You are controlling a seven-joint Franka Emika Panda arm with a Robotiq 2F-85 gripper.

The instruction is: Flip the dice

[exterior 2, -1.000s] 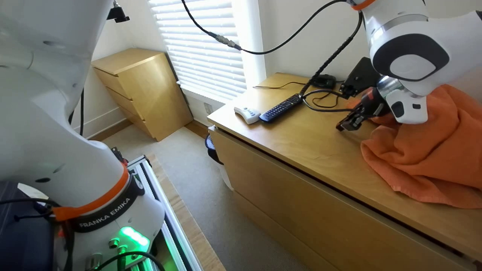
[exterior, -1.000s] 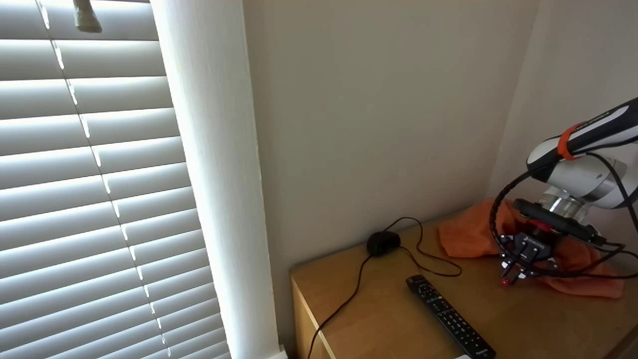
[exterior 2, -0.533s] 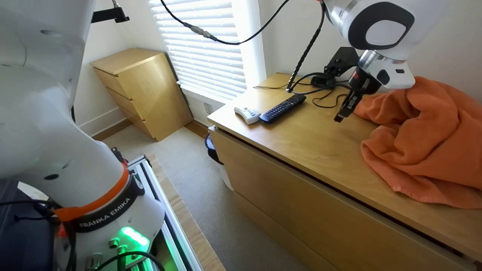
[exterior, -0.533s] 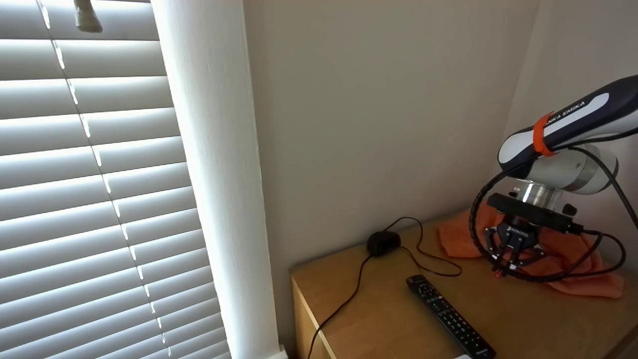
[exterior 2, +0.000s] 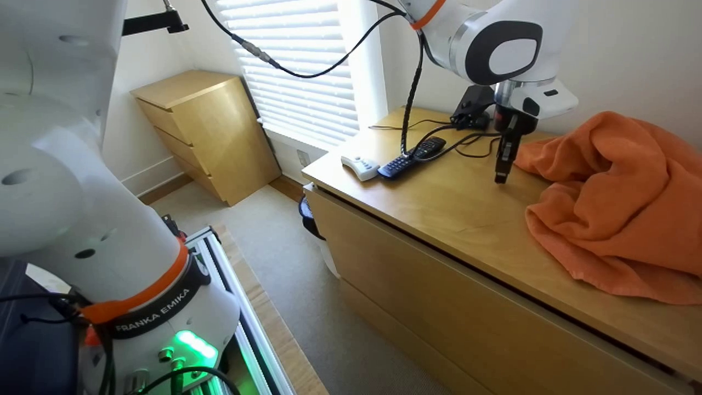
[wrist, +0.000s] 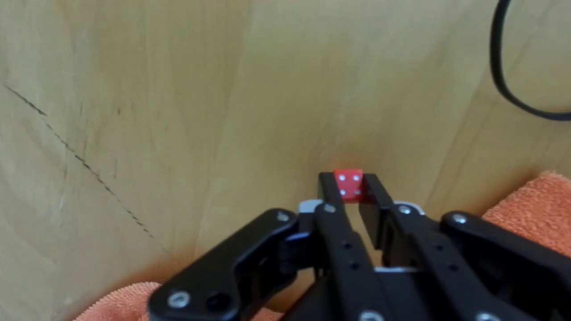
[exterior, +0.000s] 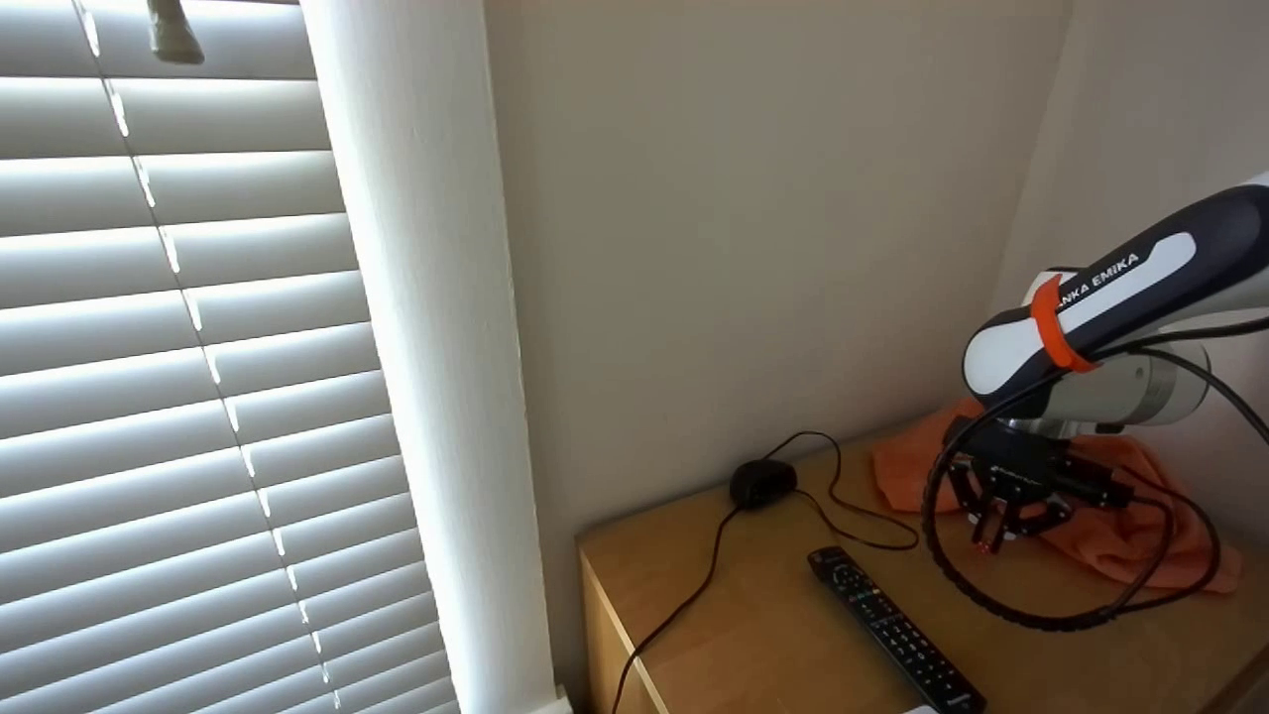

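A small red die [wrist: 350, 183] with white pips sits between the fingertips of my gripper [wrist: 349, 187] in the wrist view. The face towards the camera shows a square of white pips. The black fingers [wrist: 331, 187] are shut on its two sides. In an exterior view the die shows as a red spot [exterior: 984, 546] at the tips of the gripper [exterior: 989, 540]. In an exterior view the gripper [exterior 2: 501, 178] points almost straight down, close to the wooden top [exterior 2: 460, 208]; the die is hard to make out there. I cannot tell whether the die touches the wood.
A crumpled orange towel [exterior 2: 614, 208] lies right beside the gripper. A black remote [exterior 2: 411, 159], a white controller [exterior 2: 360, 167] and a small black device with a cable [exterior: 762, 483] are on the same top. The arm's looped cable [exterior: 952, 575] hangs low near the gripper.
The gripper has swung from a tilted pose to nearly straight down and shifted away from the towel. It rose, then came lower again. The red die stays at its tips.
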